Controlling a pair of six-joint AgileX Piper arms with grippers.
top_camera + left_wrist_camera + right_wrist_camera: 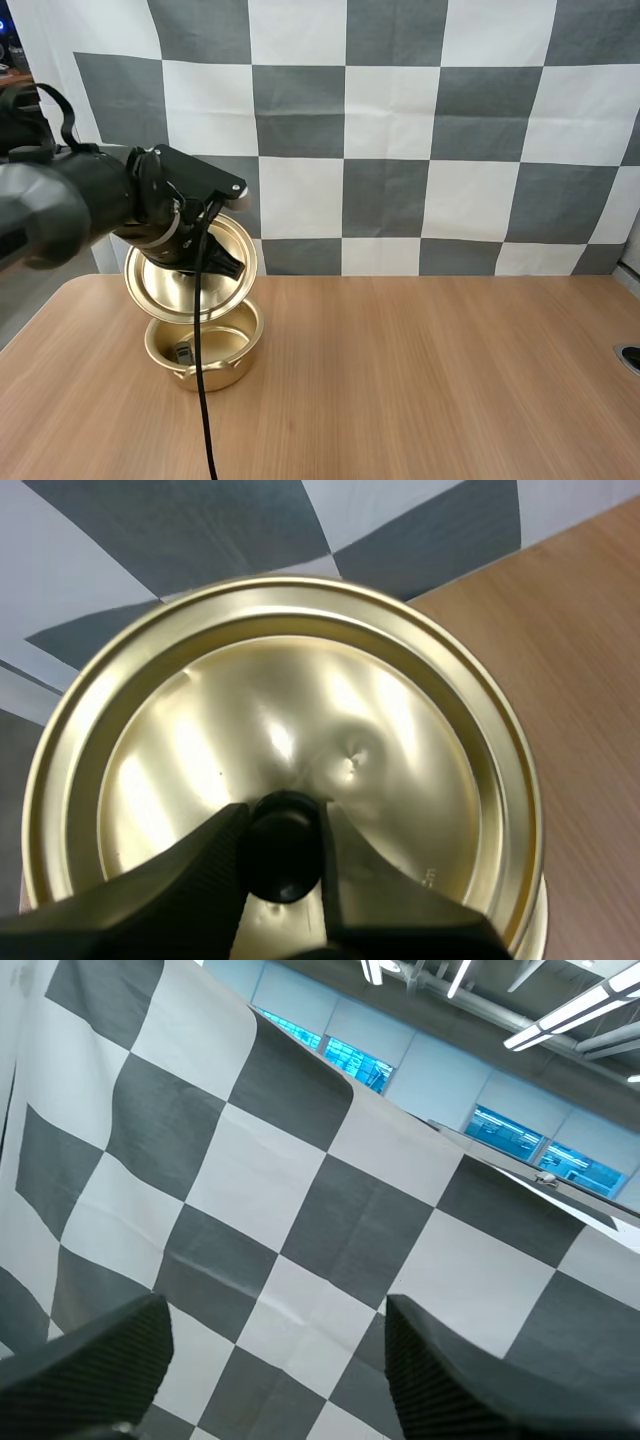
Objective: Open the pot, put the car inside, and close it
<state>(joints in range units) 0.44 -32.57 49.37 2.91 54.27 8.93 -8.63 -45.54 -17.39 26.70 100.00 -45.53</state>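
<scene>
A gold pot (203,348) stands uncovered on the left part of the wooden table (420,380). Inside it lies a small grey object (183,352), apparently the car. Its gold lid (172,288) hangs tilted just above the pot's back rim. My left gripper (218,262) is shut on the lid's black knob. In the left wrist view the left gripper (285,845) pinches the knob (283,825) at the middle of the lid (300,700). In the right wrist view my right gripper (278,1310) is open, with nothing between its fingers, and points away from the table.
The table stretches bare and wide to the right of the pot. A small round fitting (630,357) sits at its right edge. The left arm reaches in from the left, above the table's back left corner.
</scene>
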